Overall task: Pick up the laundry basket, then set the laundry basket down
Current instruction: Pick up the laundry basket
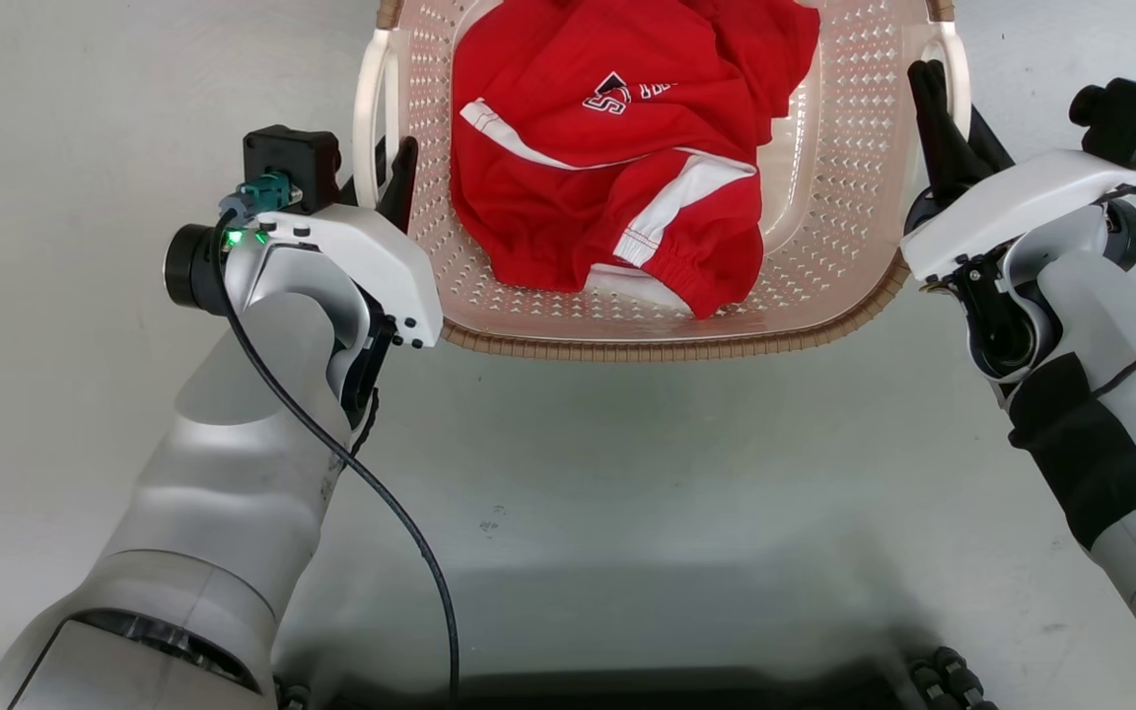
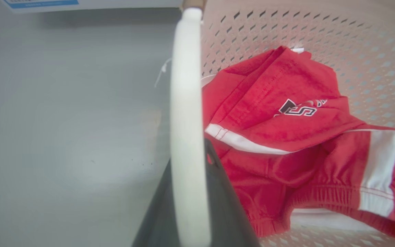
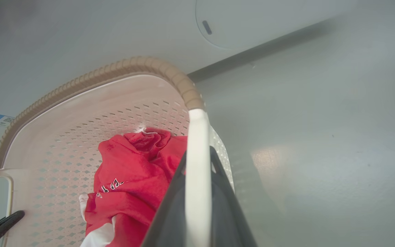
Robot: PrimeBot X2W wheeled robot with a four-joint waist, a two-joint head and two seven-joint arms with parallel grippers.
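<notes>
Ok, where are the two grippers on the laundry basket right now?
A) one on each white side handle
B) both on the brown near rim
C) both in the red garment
A: the left gripper and right gripper sit at opposite sides of the laundry basket, and each wrist view shows a white handle between that gripper's dark fingers.
</notes>
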